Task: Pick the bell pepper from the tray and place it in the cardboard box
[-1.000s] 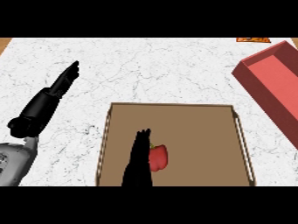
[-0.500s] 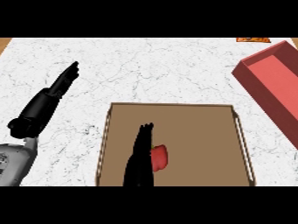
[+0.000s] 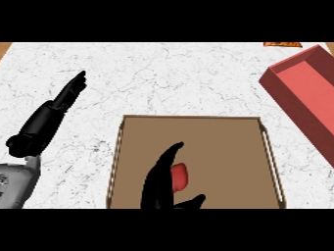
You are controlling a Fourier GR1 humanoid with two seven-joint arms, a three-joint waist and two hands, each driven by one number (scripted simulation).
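Observation:
A red bell pepper (image 3: 181, 175) lies in the near left part of the brown tray (image 3: 227, 137). My right hand (image 3: 159, 184) comes up from the lower edge and covers the pepper's left side. Its fingers curve along the pepper and its thumb sticks out below it, so the hand is open. The box (image 3: 315, 93) is red with a pink inside and stands slanted at the right edge. Far to the left, over the counter, my left hand (image 3: 68, 93) stays open with straight fingers pointing away.
The tray lies on a white marble counter (image 3: 162, 73). A small orange thing (image 3: 281, 44) shows at the far right edge of the counter. A wooden strip borders the counter at the far left.
My right hand's fingertips have shifted slightly right over the pepper, and its thumb now shows below it. The pepper and the left hand have not moved.

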